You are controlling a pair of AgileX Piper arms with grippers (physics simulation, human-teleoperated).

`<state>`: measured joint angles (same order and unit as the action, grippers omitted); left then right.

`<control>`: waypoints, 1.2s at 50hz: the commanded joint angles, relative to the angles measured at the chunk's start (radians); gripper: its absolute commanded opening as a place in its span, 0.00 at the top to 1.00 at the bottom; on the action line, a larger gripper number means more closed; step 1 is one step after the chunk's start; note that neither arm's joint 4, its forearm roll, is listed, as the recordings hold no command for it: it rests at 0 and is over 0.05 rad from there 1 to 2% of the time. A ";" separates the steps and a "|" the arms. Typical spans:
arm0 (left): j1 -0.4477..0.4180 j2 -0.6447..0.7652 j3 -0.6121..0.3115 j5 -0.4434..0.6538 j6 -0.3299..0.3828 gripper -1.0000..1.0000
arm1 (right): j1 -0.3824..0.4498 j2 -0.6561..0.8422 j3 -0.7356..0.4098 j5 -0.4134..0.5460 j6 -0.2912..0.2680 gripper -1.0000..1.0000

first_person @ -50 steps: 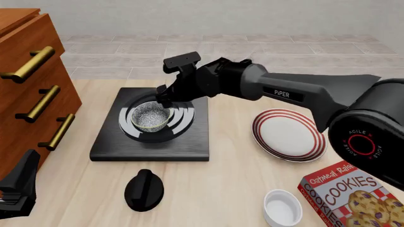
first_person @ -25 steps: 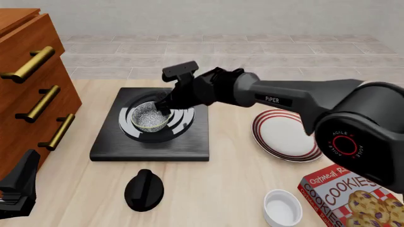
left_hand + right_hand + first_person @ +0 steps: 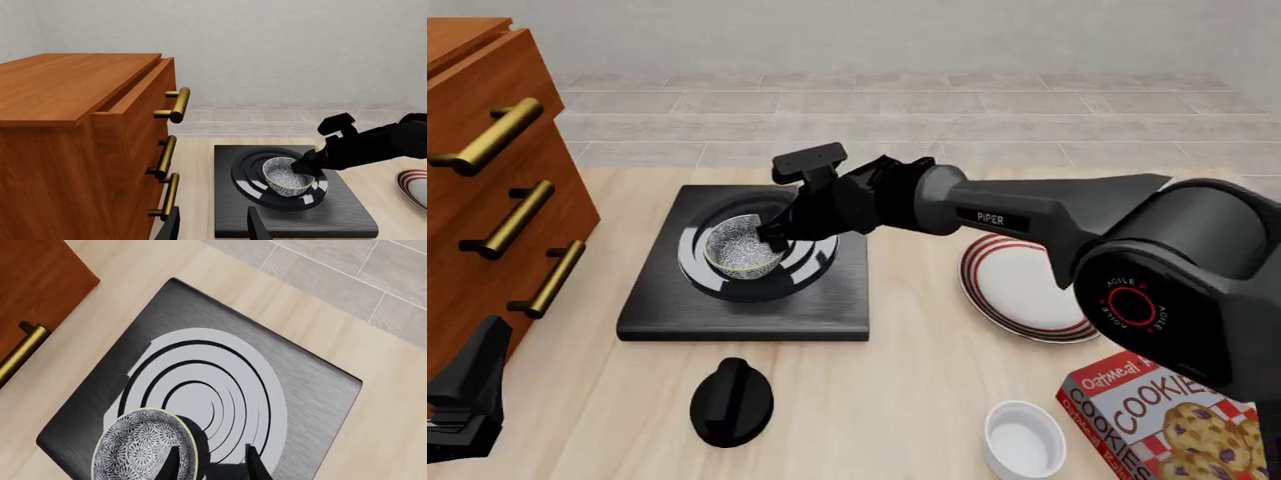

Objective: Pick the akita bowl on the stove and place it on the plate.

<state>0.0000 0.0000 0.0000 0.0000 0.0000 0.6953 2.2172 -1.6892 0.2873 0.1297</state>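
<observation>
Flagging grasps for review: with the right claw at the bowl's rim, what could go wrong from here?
The right claw straddles only the akita bowl's rim, one finger inside and one outside, so the bowl may tip or slip when lifted. Carrying it to the plate, a loose pinch could drop it onto the stove.

From my seat at the front camera, the stove lies left of the table's centre with the akita bowl on its burner rings, and the drawer cabinet stands just left of it. The plate lies to the stove's right, apart from it, with my right gripper reaching across from that side to the bowl's right rim. Nearer me, the knob lies in front of the stove, the ramekin in front of the plate, the cookie box just right of the ramekin, and my left gripper sits at the near left edge.
</observation>
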 commanded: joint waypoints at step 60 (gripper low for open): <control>0.000 0.000 0.000 0.000 0.000 0.00 | -0.005 -0.213 0.207 -0.064 -0.001 1.00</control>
<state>0.0000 0.0000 0.0000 0.0000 0.0000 0.7049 2.0692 -1.5288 0.2274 0.1399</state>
